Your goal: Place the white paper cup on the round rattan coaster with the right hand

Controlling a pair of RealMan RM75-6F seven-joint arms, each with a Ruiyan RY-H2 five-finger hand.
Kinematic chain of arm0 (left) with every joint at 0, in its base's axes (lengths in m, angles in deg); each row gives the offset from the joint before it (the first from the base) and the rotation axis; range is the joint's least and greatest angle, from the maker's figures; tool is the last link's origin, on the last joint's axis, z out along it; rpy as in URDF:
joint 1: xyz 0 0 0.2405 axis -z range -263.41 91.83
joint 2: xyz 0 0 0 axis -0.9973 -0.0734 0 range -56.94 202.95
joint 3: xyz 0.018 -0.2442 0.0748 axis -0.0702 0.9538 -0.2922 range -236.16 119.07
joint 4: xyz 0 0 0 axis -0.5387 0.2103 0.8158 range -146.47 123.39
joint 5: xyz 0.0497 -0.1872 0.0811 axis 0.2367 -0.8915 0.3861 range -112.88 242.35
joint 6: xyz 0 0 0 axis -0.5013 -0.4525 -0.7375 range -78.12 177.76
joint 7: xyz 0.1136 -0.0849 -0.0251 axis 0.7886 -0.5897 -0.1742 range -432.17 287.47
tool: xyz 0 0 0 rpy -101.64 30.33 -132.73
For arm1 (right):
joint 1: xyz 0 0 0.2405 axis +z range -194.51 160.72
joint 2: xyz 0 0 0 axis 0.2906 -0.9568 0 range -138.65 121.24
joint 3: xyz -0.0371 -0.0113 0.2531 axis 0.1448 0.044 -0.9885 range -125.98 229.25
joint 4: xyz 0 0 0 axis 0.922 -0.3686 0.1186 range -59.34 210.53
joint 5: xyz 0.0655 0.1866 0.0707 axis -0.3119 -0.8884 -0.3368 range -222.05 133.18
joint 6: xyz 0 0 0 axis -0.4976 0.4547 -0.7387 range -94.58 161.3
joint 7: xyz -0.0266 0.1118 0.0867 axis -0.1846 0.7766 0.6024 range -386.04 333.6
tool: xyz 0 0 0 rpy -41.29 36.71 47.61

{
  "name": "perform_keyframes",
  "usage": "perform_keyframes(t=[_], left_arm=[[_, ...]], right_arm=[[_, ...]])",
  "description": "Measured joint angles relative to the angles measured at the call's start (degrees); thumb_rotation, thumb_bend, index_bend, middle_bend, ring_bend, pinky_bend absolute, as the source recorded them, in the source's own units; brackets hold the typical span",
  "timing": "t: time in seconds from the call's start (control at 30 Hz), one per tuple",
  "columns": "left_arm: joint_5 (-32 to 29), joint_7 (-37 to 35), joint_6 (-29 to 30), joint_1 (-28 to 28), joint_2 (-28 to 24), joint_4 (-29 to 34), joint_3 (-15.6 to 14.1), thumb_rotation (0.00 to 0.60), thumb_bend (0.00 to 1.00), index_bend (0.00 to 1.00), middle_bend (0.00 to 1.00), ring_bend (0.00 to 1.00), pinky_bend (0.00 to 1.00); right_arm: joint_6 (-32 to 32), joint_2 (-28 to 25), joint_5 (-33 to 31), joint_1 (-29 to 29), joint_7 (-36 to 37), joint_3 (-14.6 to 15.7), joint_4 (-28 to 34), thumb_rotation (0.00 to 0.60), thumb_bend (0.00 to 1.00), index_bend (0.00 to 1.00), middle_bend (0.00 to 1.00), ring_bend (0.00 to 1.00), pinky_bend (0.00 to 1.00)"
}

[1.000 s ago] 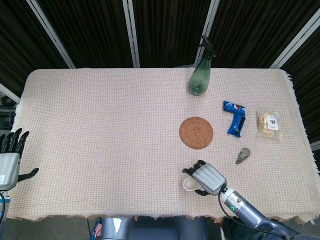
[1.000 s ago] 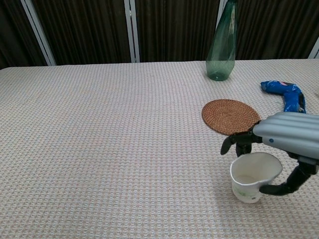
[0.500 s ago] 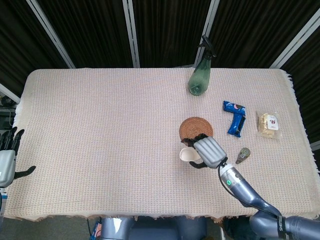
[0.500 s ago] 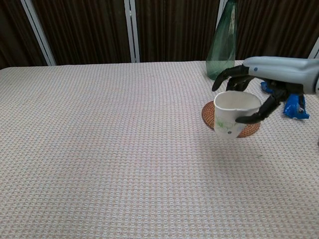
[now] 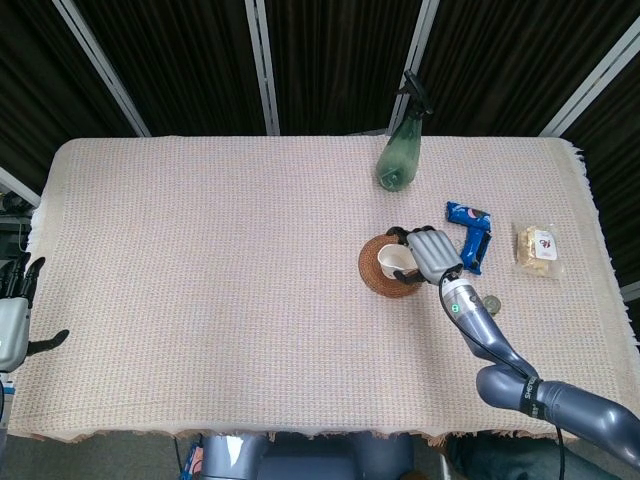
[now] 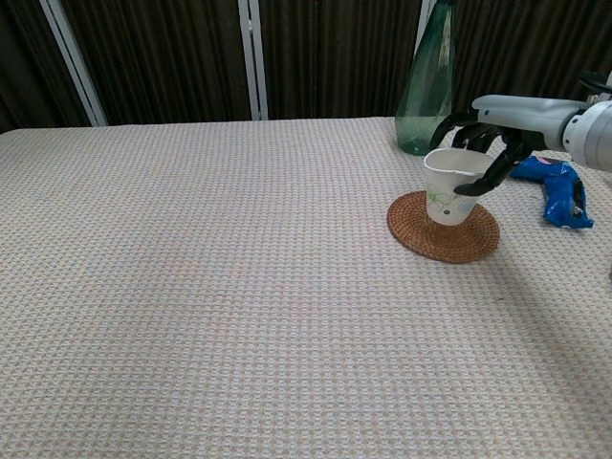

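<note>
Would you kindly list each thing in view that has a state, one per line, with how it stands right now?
Cup: upright, mouth up, over the coaster, gripped at the rim.
Coaster: flat on the table, under the cup.
Right hand: holds the cup, fingers around its rim.
Left hand: at the table's left edge, holds nothing.
Spray bottle: upright.
Blue packet: lying flat.
Snack bag: lying flat.
</note>
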Motion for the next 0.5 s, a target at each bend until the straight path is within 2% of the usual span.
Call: perform_keyframes(t=[0.17,0.23,0.3,0.33,0.4,0.5], left_arm=[[0.0,0.6,0.1,0.1,0.3,0.1,-0.2,0.6,0.0,0.0,0.0,0.0,0.0],[-0.1,0.7,0.3,0.1,0.4,0.1,-0.2,0.6,0.0,0.0,0.0,0.0,0.0],[-0.1,0.7,0.4,0.0,0.4,0.1,-0.2,0.6,0.0,0.0,0.0,0.0,0.0],[-0.1,0.7,0.4,0.0,0.4,0.2,-0.3,0.6,0.0,0.0,0.0,0.0,0.0],[-0.1,0.7,0.5,0.1,0.4,0.2,-0.3,0.6,0.0,0.0,0.0,0.0,0.0],[-0.3,0.4,0.4,0.1,0.3,0.1,-0.2,0.6,0.0,0.0,0.0,0.0,0.0]], right_arm=[[0.2,0.8,0.7,0.2,1.4,0.6,-2.2,0.6,0.21,0.24,0.4,0.33,0.26],[0.5,1.3,0.9,0.3,2.4,0.7,-2.8,0.6,0.15,0.18,0.34,0.28,0.26],[0.6,1.6,1.0,0.4,2.7,0.8,-3.4,0.6,0.03,0.06,0.2,0.19,0.26],[0.7,1.8,1.0,0.5,2.7,1.0,-3.8,0.6,0.01,0.02,0.15,0.15,0.25],[0.8,1.9,1.0,0.7,2.2,1.2,-4.2,0.6,0.0,0.0,0.06,0.08,0.24],[1.3,1.7,0.8,0.7,1.3,1.6,-3.8,0.6,0.0,0.0,0.03,0.07,0.23]])
